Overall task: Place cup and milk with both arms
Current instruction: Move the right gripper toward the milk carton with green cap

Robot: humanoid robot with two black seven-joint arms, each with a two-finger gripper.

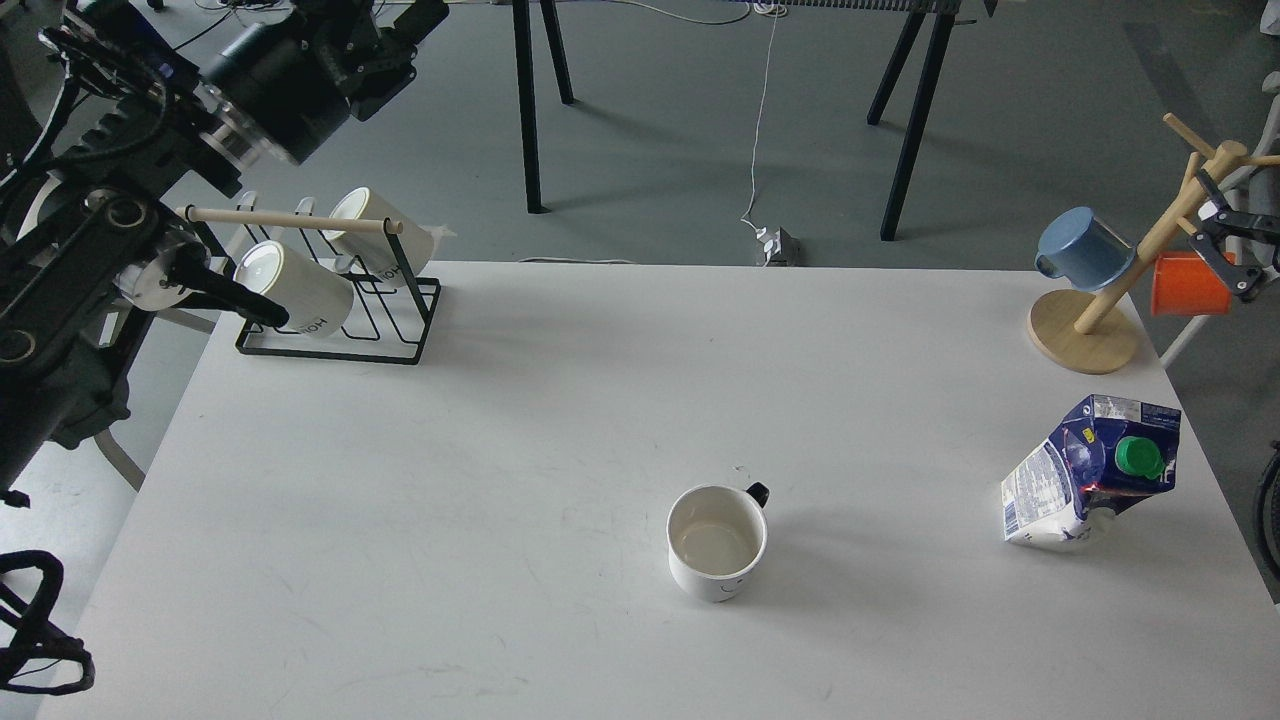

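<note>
A white cup (716,541) with a small black handle stands upright on the white table (520,420), front middle, with nothing touching it. A dented blue and white milk carton (1090,472) with a green cap leans at the right side of the table. My left arm is pulled back to the upper left; its gripper (400,35) is high above the floor, far from the cup, dark and cut by the top edge. My right gripper (1232,243) comes in at the right edge, beside the mug tree, with fingers apart and empty.
A black wire rack (335,330) with a wooden bar holds two white mugs at the back left. A wooden mug tree (1085,335) with a blue cup (1082,247) and an orange cup (1185,285) stands at the back right corner. A chair is left of the table.
</note>
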